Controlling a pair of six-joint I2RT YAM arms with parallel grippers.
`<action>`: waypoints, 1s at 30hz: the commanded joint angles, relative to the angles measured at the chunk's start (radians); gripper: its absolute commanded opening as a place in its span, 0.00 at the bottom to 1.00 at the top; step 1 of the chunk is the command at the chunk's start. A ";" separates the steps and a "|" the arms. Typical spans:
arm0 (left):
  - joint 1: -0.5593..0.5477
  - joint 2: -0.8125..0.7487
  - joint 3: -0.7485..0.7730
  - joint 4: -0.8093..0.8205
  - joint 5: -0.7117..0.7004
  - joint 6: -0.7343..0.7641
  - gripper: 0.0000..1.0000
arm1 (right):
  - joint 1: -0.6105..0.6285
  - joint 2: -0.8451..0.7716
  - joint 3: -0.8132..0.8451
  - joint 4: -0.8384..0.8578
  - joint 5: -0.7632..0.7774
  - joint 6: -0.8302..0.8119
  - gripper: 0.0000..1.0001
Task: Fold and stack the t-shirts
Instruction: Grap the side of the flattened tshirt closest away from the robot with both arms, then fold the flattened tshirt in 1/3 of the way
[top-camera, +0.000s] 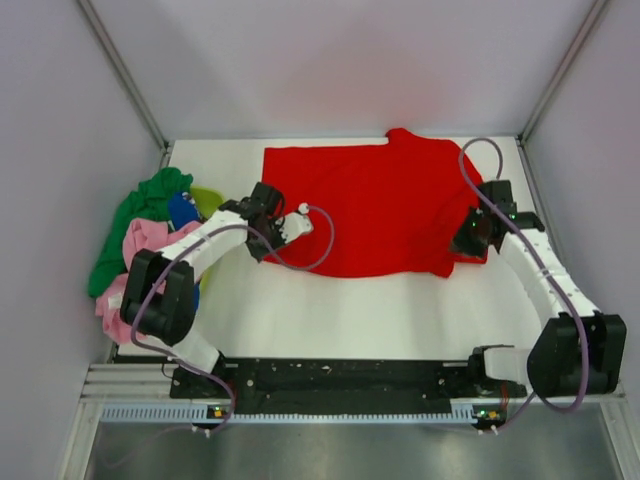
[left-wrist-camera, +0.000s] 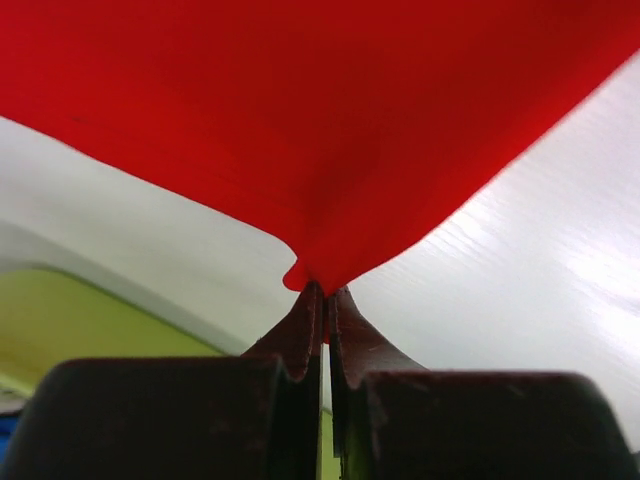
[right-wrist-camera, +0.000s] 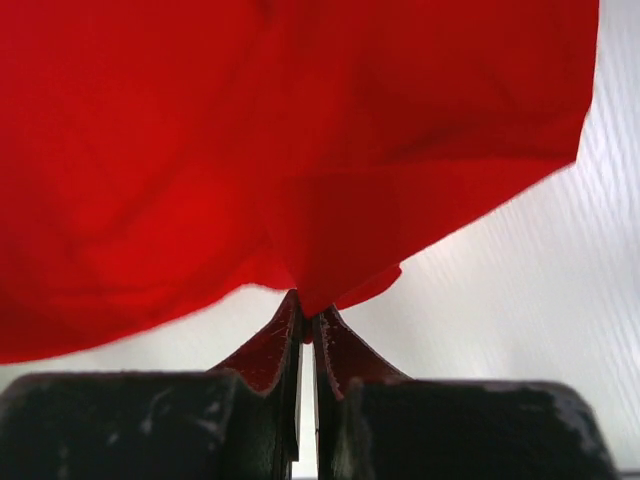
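A bright red t-shirt (top-camera: 375, 205) lies spread on the white table, plain side up, no print showing. My left gripper (top-camera: 268, 238) is shut on its near left corner, and the cloth (left-wrist-camera: 330, 140) rises from the pinched tip in the left wrist view. My right gripper (top-camera: 462, 246) is shut on the near right corner, with red cloth (right-wrist-camera: 300, 170) bunched above the tips in the right wrist view. Green (top-camera: 135, 215), pink (top-camera: 140, 245) and blue (top-camera: 182, 210) t-shirts lie heaped at the left edge.
A lime-green basket (top-camera: 208, 200) sits among the heap at the left, also showing in the left wrist view (left-wrist-camera: 90, 320). Grey walls close in the table on the left, right and back. White table (top-camera: 350, 315) lies in front of the red shirt.
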 joint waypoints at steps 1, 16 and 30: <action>0.007 0.073 0.193 0.004 -0.021 -0.070 0.00 | -0.031 0.141 0.224 0.119 0.097 -0.053 0.00; 0.071 0.402 0.603 0.035 -0.248 -0.147 0.00 | -0.059 0.710 0.741 0.184 0.047 -0.197 0.00; 0.093 0.520 0.706 0.116 -0.335 -0.156 0.00 | -0.094 0.813 0.871 0.188 0.048 -0.208 0.00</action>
